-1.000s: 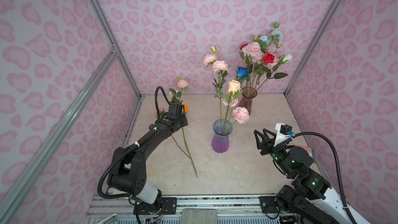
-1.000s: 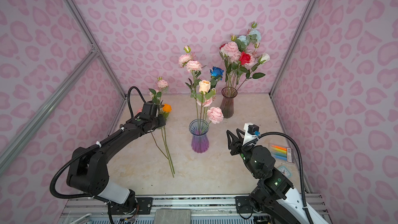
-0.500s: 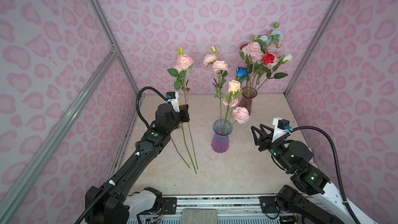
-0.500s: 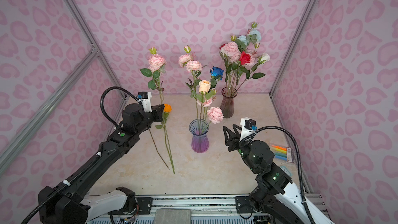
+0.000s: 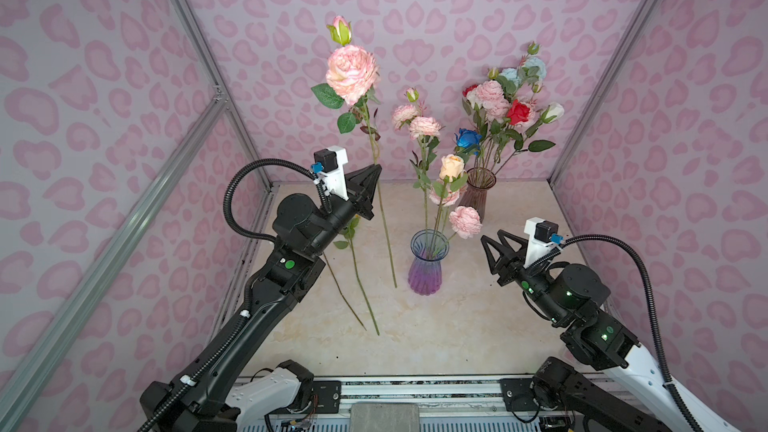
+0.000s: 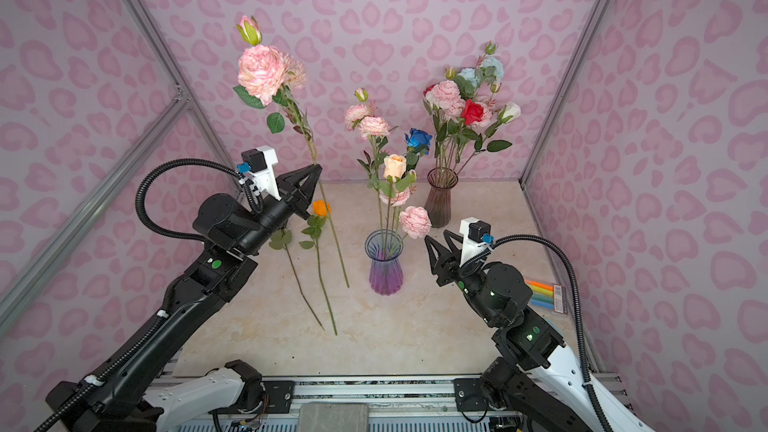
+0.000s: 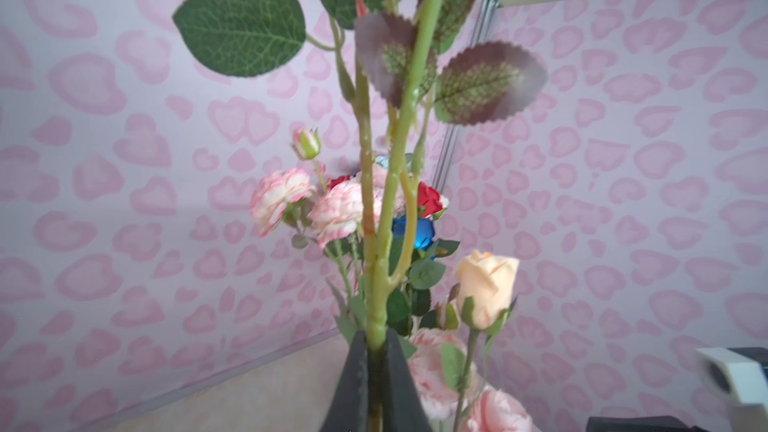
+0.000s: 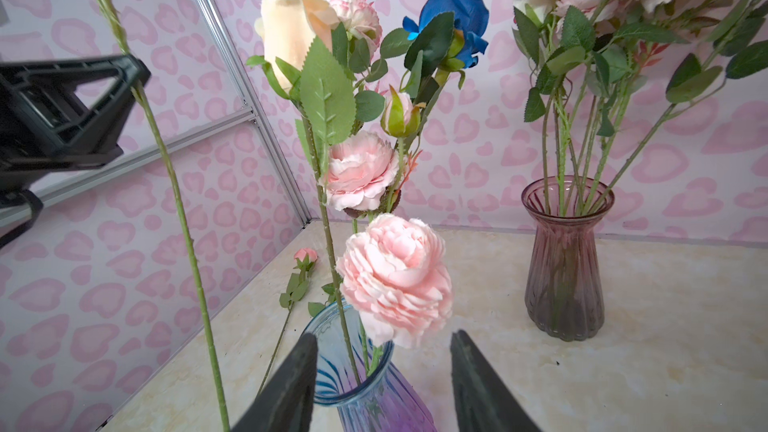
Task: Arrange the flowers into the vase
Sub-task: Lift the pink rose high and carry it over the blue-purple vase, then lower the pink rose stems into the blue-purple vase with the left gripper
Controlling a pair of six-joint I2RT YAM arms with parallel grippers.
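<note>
My left gripper point(image 5: 376, 168) point(image 6: 318, 167) point(image 7: 376, 340) is shut on the green stem point(image 7: 376, 284) of a tall pink peony spray point(image 5: 352, 72) point(image 6: 262, 72). It holds the spray upright, left of the blue-purple vase point(image 5: 428, 268) point(image 6: 384, 268) point(image 8: 374, 401). The stem's lower end hangs beside that vase. The vase holds cream, pink and blue flowers point(image 5: 452, 166). My right gripper point(image 5: 492, 236) point(image 6: 436, 236) point(image 8: 382, 336) stands open just right of the vase with nothing between its fingers. Two more flowers point(image 5: 361, 284) lie on the table, one with an orange head point(image 6: 321, 207).
A brown glass vase point(image 5: 478, 197) point(image 6: 441, 201) point(image 8: 565, 268) at the back holds a bunch of pink, red and pale blue flowers. A pack of coloured markers point(image 6: 544, 295) lies by the right wall. Pink patterned walls close in three sides.
My left arm has lifted the pink spray off the table and raised it upright beside the vase. My right gripper has edged a little toward the vase, still open.
</note>
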